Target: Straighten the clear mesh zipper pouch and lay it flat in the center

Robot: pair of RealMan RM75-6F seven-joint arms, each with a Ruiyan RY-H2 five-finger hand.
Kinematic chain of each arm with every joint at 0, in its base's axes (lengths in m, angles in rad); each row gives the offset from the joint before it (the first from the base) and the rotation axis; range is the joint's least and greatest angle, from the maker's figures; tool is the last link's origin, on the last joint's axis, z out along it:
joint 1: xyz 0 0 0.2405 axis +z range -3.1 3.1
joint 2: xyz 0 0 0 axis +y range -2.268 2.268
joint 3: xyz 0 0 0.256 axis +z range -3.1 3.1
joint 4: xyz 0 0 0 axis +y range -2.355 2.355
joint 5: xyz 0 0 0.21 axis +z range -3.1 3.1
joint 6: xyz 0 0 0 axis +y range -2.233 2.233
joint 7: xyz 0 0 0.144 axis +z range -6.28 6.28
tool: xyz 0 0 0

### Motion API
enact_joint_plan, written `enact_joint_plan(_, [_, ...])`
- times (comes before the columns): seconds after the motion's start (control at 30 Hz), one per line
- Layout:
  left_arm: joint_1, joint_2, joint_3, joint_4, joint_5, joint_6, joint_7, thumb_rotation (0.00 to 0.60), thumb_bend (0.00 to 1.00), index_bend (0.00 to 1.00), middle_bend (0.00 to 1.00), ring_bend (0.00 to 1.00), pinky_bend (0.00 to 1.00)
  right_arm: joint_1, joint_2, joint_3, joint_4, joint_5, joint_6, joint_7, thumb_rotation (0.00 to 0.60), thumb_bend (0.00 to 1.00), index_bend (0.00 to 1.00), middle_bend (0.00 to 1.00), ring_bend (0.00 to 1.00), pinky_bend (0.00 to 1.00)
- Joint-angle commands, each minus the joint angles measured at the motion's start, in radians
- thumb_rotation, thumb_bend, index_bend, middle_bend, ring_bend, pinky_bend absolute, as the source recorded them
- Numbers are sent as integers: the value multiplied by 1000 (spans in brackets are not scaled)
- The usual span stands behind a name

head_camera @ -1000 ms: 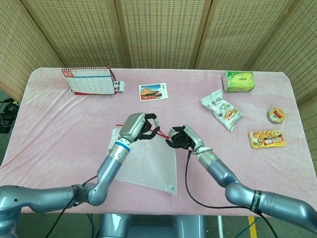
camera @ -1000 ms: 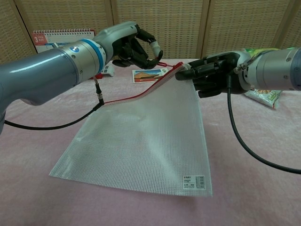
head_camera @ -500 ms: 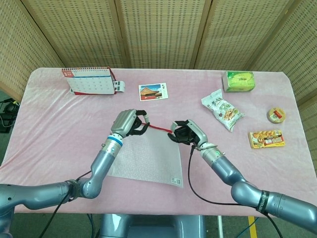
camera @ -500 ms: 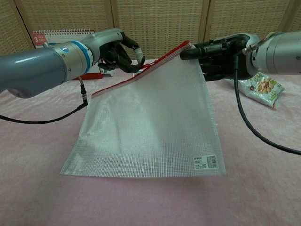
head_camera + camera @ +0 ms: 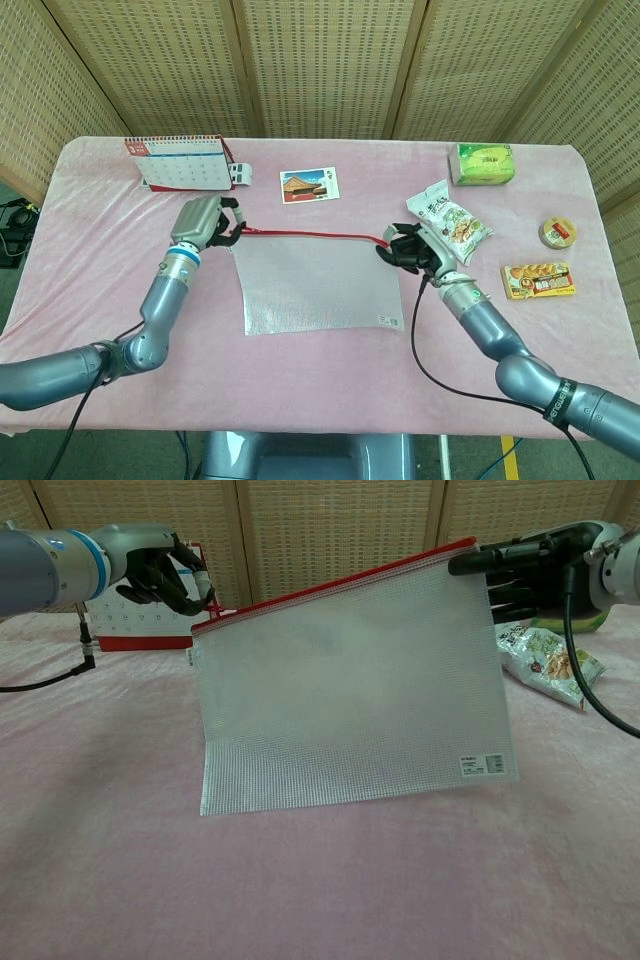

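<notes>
The clear mesh zipper pouch (image 5: 318,285) (image 5: 350,695) with a red zipper edge hangs stretched between both hands above the pink table. My left hand (image 5: 204,223) (image 5: 165,568) pinches the zipper's red pull near the left corner. My right hand (image 5: 412,248) (image 5: 520,570) pinches the zipper's right corner. The pouch is taut and its lower edge touches the tablecloth in the chest view. A small barcode label sits at its lower right corner.
A desk calendar (image 5: 180,161) stands at the back left, a postcard (image 5: 309,185) behind the pouch. A snack bag (image 5: 449,221), a green packet (image 5: 482,164), a round tin (image 5: 557,233) and a flat snack pack (image 5: 538,280) lie at the right.
Both hands have moved apart and away from the robot, pulling the zipper edge straight. The pouch went from slack and skewed to stretched wide and squared.
</notes>
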Motion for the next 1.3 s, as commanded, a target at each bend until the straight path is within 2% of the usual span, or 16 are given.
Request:
enact_joint_plan(0.03, [14,26,3,2,-14,-22,-20,600,668,865,999,925,1000,-11,5,9,9,2,-11,26,600,791,767,973,983,1000])
enact_joint_plan(0.7, [33,84,36,55,-10,-91,-92,600,668,864,999,926,1000,-22,-14,4,71,-17,-26,76,600,789,769,975,983,1000])
enact_joint_plan(0.73, [33,84,36,56,-6,-94,-99,600,621,838,999,926,1000,-22,-15,3,74,-25,-28,75,600,747,763,975,983,1000])
enact_joint_plan(0.77, [34,83,35,57,0,-96,-106,600,451,735,999,925,1000,-22,-16,1,78,-33,-31,72,600,643,714,973,983,1000])
enact_joint_plan(0.8, [37,83,32,59,12,-105,-124,600,318,605,999,925,1000,-17,-11,-10,84,-51,-44,57,600,473,605,969,983,1000])
enact_joint_plan(0.83, [39,85,31,60,22,-117,-137,600,125,357,998,925,1000,-15,-7,-17,89,-62,-55,48,600,243,420,962,983,1000])
enact_joint_plan(0.87, [42,89,29,61,32,-129,-151,600,32,206,994,925,1000,-13,-4,-22,93,-73,-57,39,600,76,235,953,982,1000])
enact_joint_plan(0.9, [46,92,27,64,48,-138,-170,600,0,49,988,925,1000,-12,-3,-32,100,-90,-50,21,600,18,145,947,981,1000])
enact_joint_plan(0.93, [50,95,25,66,62,-141,-183,600,0,0,982,925,1000,-11,-2,-41,104,-106,-38,3,600,0,70,937,979,1000])
enact_joint_plan(1.0, [57,98,24,68,88,-140,-202,600,0,0,977,926,1000,-11,-3,-56,110,-127,-13,-25,600,0,19,927,976,1000])
enact_joint_plan(1.1, [79,117,28,53,144,-123,-229,600,0,0,976,925,1000,-18,4,-89,110,-165,49,-89,600,0,0,925,975,1000])
enact_joint_plan(1.23, [141,162,44,-2,265,-25,-261,600,0,0,965,920,1000,-59,41,-137,78,-253,159,-180,600,0,3,918,973,1000])
enact_joint_plan(1.3, [175,172,61,-15,333,41,-270,600,0,0,899,867,989,-80,52,-167,73,-314,228,-239,600,0,22,908,966,1000])
